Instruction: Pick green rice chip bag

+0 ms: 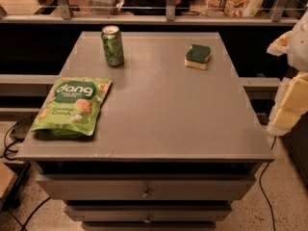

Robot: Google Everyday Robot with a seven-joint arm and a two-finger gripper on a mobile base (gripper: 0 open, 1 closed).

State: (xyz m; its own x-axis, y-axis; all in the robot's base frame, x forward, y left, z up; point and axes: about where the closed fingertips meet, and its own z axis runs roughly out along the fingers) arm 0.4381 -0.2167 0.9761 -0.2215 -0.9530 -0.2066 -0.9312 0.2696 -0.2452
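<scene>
The green rice chip bag (72,106) lies flat on the grey table (168,109) near its front left corner. It is a light-green pouch with white "dang" on a dark green patch and pictured rice chips. My gripper (291,97) shows as pale white and yellowish parts at the right edge of the view, beyond the table's right side. It is far to the right of the bag and touches nothing on the table.
A green soda can (112,45) stands upright at the back left, behind the bag. A green-and-yellow sponge (198,56) lies at the back right. Drawers (147,192) sit under the tabletop. A railing and shelf run behind the table. Cables lie on the floor at left.
</scene>
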